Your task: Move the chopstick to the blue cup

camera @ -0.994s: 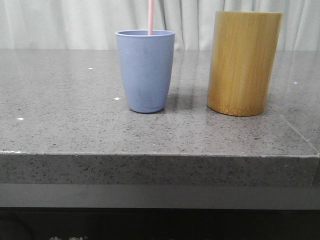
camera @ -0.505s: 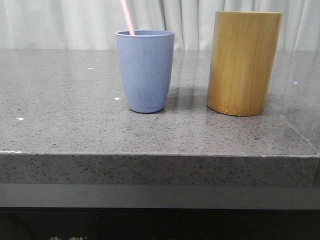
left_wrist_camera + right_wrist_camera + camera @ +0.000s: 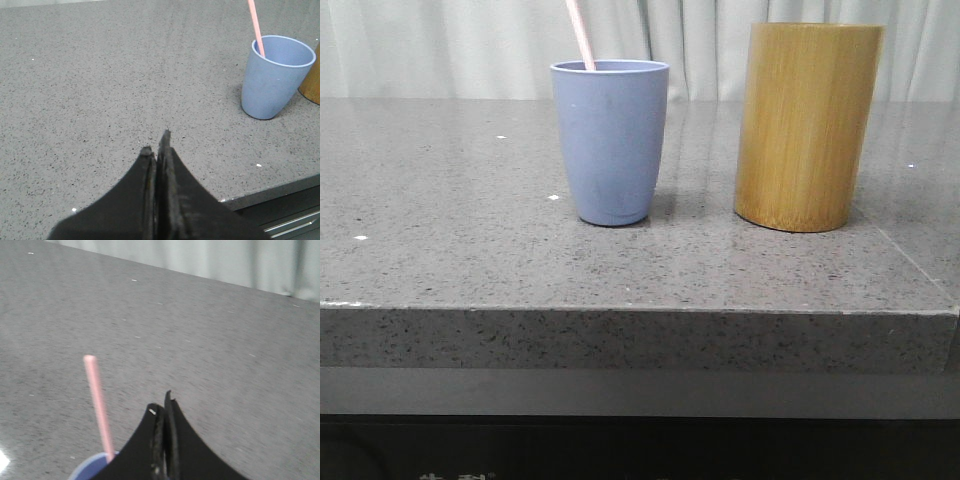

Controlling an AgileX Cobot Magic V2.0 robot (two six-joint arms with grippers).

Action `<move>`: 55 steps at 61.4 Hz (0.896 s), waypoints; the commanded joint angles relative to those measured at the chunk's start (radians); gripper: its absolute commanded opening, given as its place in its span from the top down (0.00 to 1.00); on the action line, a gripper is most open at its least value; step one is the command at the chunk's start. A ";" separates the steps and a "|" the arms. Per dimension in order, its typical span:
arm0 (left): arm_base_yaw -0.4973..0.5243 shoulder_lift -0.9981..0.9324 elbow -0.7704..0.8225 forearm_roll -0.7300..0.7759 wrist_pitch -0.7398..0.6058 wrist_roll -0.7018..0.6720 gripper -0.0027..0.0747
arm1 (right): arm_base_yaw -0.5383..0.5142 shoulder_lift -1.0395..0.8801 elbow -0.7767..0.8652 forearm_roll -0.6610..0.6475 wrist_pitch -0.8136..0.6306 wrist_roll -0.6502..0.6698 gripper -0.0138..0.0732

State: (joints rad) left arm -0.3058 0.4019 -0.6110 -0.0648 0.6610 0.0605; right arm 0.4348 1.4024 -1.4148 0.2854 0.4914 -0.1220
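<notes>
The blue cup (image 3: 611,140) stands on the grey stone table (image 3: 470,230), left of centre. A pale pink chopstick (image 3: 580,34) leans in it, tilted to the left, its top cut off by the frame. In the left wrist view the blue cup (image 3: 275,75) and the chopstick (image 3: 255,25) appear off to one side, well away from my left gripper (image 3: 156,144), which is shut and empty above the table near its front edge. My right gripper (image 3: 163,402) is shut and empty just above the blue cup (image 3: 87,466), beside the free-standing chopstick (image 3: 98,402).
A tall tan bamboo cylinder (image 3: 807,125) stands right of the blue cup, a small gap between them. Pale curtains (image 3: 440,45) hang behind the table. The table's front edge (image 3: 620,310) runs across the lower front view.
The chopstick stood upright in the blue cup about two seconds ago and has since tipped over to lean left. The cup and the bamboo cylinder have not moved.
</notes>
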 commanded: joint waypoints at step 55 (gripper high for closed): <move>0.001 0.009 -0.027 -0.003 -0.078 -0.009 0.99 | -0.372 -0.969 0.858 -0.035 -0.183 -0.011 0.98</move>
State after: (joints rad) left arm -0.3058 0.4019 -0.6110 -0.0648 0.6610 0.0605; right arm 0.0661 0.4854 -0.5830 0.2383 0.4040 -0.1220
